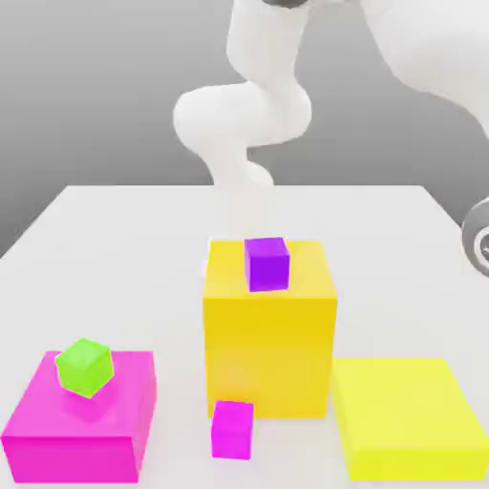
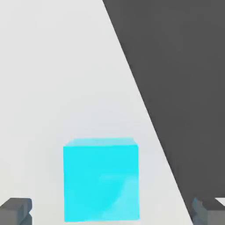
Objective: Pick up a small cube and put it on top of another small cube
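In the hand view a cyan small cube (image 2: pixel 101 180) rests on the white table, between my two dark fingertips (image 2: pixel 15 210). My gripper (image 2: pixel 112 212) is open, its jaws wide apart on either side of the cube and not touching it. In the exterior view a purple small cube (image 1: pixel 266 263) sits on top of a tall yellow block (image 1: pixel 270 353). A green small cube (image 1: pixel 85 368) lies tilted on a flat magenta block (image 1: pixel 81 425). A magenta small cube (image 1: pixel 233 429) stands on the table in front of the yellow block.
A flat yellow block (image 1: pixel 406 418) lies at the exterior view's right. The white arm (image 1: pixel 248 105) rises behind the blocks. In the hand view the table edge (image 2: pixel 145 101) runs diagonally close to the cyan cube, with dark floor beyond.
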`<state>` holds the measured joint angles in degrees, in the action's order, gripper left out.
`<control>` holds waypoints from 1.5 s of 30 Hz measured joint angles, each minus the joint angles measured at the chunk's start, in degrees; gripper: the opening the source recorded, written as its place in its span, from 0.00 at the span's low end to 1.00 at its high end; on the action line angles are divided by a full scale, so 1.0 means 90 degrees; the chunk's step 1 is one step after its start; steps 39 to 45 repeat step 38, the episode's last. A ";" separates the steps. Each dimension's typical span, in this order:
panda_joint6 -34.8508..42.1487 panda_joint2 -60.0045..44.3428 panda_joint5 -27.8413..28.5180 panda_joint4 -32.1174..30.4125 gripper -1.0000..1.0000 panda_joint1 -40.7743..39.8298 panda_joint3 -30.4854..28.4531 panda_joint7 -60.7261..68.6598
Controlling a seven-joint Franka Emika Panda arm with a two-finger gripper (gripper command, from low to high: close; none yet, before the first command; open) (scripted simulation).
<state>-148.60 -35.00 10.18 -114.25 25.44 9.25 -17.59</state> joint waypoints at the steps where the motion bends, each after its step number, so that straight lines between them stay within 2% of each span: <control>1: -0.0131 -0.0178 0.0040 0.0042 0.00 0.0034 -0.0040 -0.0023; 7: -0.0188 -0.0266 0.0043 0.0063 0.00 0.0053 -0.0060 -0.0022; 12: 0.0421 0.0576 -0.0173 -0.0163 0.00 -0.0108 0.0057 0.0099; 25: 0.0913 0.3134 -0.0690 -0.2114 0.00 -0.1963 -0.1742 -0.0745; 30: 0.1213 0.4412 -0.0753 -0.3093 0.00 -0.3755 -0.2597 -0.1369; 34: 0.0523 0.4180 -0.1039 -0.3579 0.00 -0.4034 -0.2823 -0.1389; 35: 0.0312 0.4020 -0.1101 -0.3637 1.00 -0.4035 -0.2831 -0.1351; 45: 0.0312 0.4020 -0.1101 -0.3637 1.00 -0.4035 -0.2832 -0.1351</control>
